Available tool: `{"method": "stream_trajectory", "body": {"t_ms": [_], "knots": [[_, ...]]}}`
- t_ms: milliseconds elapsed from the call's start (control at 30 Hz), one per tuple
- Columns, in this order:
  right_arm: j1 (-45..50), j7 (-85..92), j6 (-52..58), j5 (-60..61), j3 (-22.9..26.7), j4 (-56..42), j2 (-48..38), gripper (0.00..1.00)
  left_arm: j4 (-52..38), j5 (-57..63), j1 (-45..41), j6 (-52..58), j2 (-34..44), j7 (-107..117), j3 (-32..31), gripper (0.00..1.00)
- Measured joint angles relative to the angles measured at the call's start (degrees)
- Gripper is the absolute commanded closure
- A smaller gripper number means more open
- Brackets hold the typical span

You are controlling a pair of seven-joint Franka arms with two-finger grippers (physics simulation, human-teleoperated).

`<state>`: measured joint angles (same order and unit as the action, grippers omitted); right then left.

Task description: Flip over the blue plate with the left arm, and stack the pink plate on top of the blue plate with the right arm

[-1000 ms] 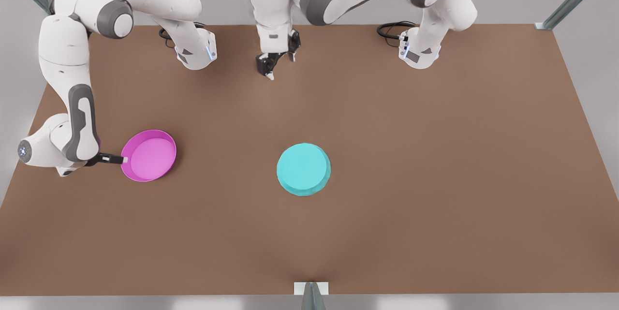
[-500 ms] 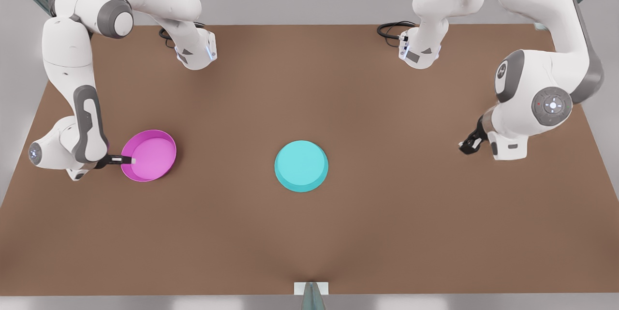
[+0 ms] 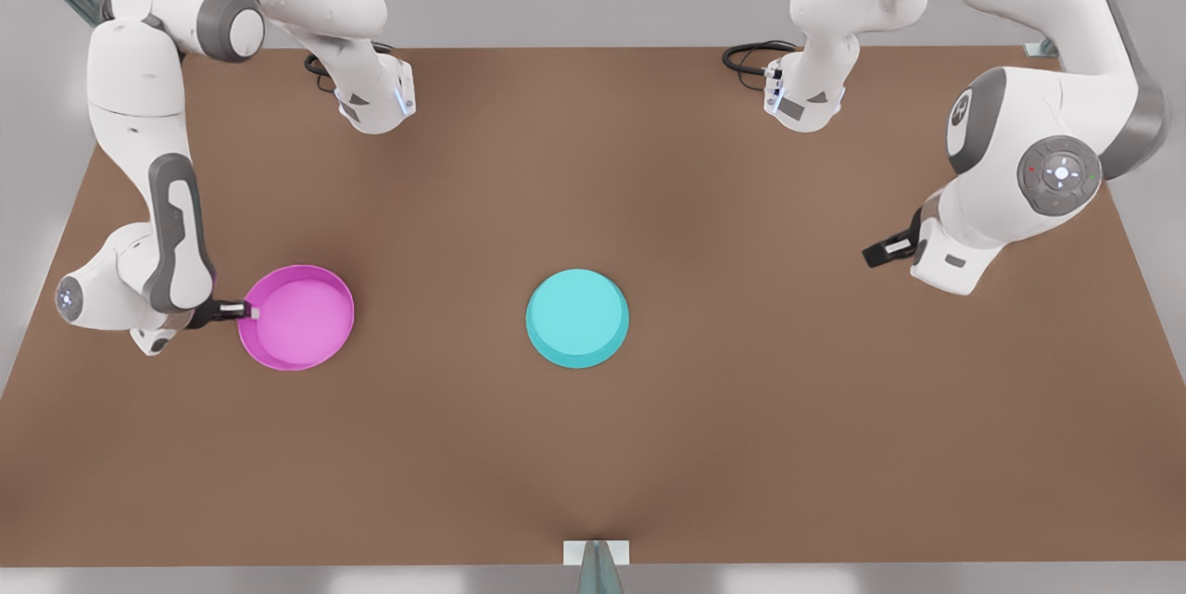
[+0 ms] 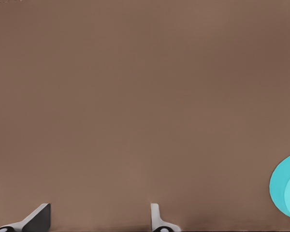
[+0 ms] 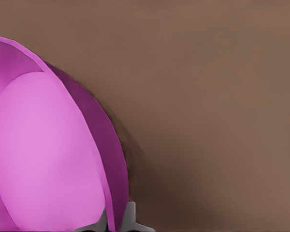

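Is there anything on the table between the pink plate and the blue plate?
No. In the front view, bare brown table lies between the pink plate, gripped at its rim by the right gripper, and the blue plate.

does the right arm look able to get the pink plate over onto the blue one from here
Probably yes. The right gripper is shut on the pink plate at its rim, and bare table lies between it and the blue plate. The left gripper waits off to the side, open.

Bare table (image 3: pixel 445 446) lies between pink plate (image 3: pixel 301 321) and blue plate (image 3: pixel 576 316).
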<state>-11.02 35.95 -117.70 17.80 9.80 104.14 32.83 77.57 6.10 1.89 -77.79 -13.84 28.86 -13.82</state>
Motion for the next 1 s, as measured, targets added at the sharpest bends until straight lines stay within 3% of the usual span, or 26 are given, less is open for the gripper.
{"method": "stream_trajectory", "body": {"t_ms": [167,467,1000], "knots": [[7.27,-0.1,1.32,3.42,-3.84,-0.29,-3.09,0.79,0.0,-0.36,-0.03,1.31,-0.14,-4.78,0.22,0.0],[34.1,-9.12,1.24,14.4,-4.89,-12.34,-0.2,0.79,-0.35,-0.26,0.31,2.07,-0.62,-10.65,1.24,0.0],[41.2,-28.79,-4.28,17.14,-7.69,-15.61,7.73,0.79,-1.55,-0.4,0.22,1.83,-1.34,-15.86,1.2,0.0]]}}
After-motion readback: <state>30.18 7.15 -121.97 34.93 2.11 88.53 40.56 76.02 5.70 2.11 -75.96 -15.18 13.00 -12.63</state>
